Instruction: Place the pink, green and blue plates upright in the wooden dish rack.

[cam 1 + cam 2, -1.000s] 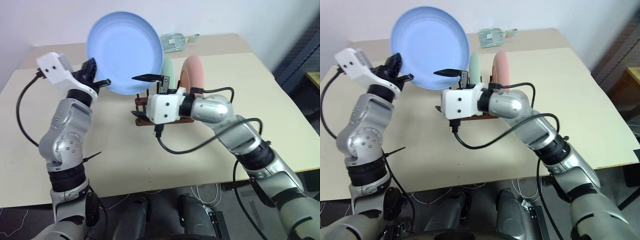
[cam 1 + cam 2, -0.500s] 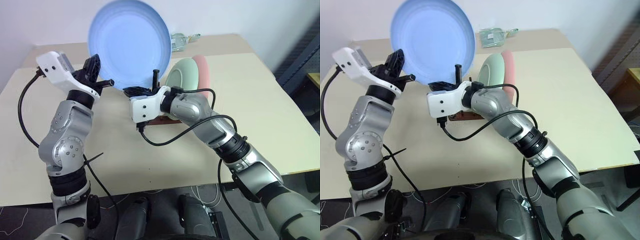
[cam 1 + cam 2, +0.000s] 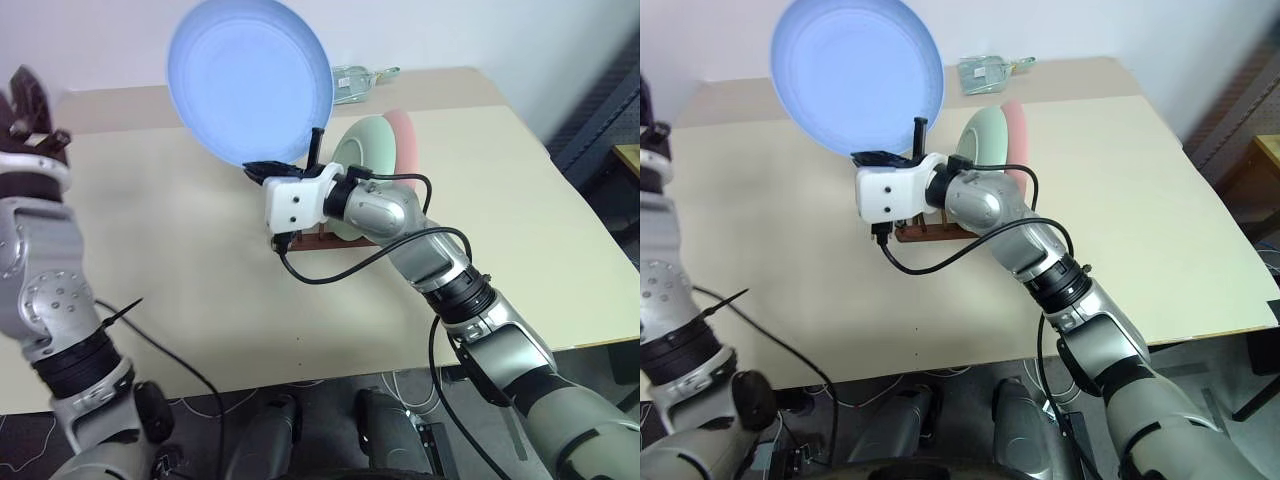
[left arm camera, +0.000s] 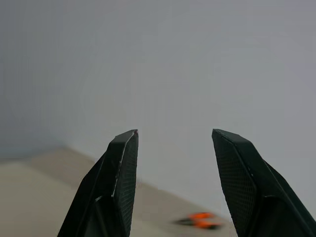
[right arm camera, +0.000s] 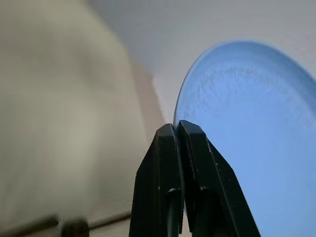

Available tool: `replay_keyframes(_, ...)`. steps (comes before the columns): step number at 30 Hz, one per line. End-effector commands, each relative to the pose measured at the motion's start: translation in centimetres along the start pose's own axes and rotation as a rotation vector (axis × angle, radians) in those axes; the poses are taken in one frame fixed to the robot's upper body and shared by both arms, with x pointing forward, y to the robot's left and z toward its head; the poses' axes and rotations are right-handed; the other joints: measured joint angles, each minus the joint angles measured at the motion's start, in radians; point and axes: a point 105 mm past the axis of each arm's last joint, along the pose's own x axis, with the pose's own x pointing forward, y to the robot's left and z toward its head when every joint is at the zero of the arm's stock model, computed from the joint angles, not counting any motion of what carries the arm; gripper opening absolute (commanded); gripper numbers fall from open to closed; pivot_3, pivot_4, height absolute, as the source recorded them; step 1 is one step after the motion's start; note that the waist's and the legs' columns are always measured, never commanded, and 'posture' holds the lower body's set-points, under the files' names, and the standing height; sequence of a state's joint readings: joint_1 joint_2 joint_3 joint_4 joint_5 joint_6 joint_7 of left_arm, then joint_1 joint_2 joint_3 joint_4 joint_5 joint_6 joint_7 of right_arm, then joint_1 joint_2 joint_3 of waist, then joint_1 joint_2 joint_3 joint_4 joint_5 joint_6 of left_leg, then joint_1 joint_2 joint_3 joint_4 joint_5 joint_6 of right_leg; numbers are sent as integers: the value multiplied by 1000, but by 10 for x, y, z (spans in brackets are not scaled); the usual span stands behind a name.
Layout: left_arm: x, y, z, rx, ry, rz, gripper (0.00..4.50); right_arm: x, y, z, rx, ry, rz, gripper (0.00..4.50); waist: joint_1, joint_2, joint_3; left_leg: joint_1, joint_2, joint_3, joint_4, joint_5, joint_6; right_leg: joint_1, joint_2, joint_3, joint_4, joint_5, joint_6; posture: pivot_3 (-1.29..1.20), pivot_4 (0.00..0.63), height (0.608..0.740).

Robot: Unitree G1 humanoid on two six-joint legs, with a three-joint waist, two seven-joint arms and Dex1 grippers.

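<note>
The scene is evenly and brightly lit by soft, diffuse light; only faint shadows are cast on the table (image 3: 200, 260). No glare is seen on the matte blue plate (image 3: 248, 80). In the right wrist view the table and background are rendered blurred, and the plate's face appears grainy. In the left wrist view the far background is out of focus.

My beige table (image 3: 200, 250) carries a clear dustpan (image 3: 355, 80) at its far edge; a pale wall (image 3: 450, 30) stands behind.
</note>
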State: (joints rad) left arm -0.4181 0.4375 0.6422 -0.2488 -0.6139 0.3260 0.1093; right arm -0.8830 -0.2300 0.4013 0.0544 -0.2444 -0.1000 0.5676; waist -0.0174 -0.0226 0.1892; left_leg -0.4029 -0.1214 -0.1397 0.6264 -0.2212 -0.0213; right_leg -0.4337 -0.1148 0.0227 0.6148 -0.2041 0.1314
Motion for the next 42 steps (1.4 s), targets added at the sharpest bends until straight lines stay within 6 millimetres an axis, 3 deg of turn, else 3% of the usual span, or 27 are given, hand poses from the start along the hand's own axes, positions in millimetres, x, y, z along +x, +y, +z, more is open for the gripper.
replay_keyframes(1, -26, -9, -42, 406, 144, -217, 2386, -17, -45, 56, 341, -313, -179, 0, -1, 0, 0, 0, 0, 0, 0, 0, 0, 0, 0, 0, 0, 0, 0, 0, 150, 739)
replay_keyframes(3, -55, -25, -76, 512, 243, -396, 2386, -29, -57, 72, 631, -452, -201, 0, 5, 2, 1, 0, 0, 0, -2, -2, 3, 0, 0, 1, 0, 0, 0, 0, 150, 739)
replay_keyframes(6, -84, -34, -103, 444, 330, -462, 2386, -46, -65, 78, 1020, -594, -201, 0, 9, 0, 0, 0, 0, -3, -2, -4, 6, 0, 0, 0, 0, 0, -1, 0, 150, 739)
replay_keyframes(14, -132, -73, -134, 370, 428, -702, 2386, -56, -47, 69, 1577, -627, -148, 0, -4, 5, 0, 1, 6, 1, -8, -3, 5, -4, 3, 1, 0, 2, -5, 0, 150, 739)
replay_keyframes(22, -154, -85, -141, 398, 465, -841, 2386, -53, -46, 62, 1707, -584, -164, 0, -2, 6, 0, 1, 12, 3, -12, -1, 1, -7, 9, 2, -1, 4, -10, 0, 150, 739)
replay_keyframes(37, -155, -90, -142, 380, 459, -850, 2386, -34, -31, 43, 1915, -448, -181, 0, -2, 6, 0, 1, 14, 3, -12, -1, 1, -7, 12, 2, -2, 5, -11, 0, 150, 739)
replay_keyframes(42, -160, -94, -142, 368, 463, -877, 2386, -25, -27, 27, 1979, -358, -255, 0, -3, 6, 0, 1, 14, 3, -12, -1, 1, -7, 12, 2, -2, 5, -11, 0, 150, 739)
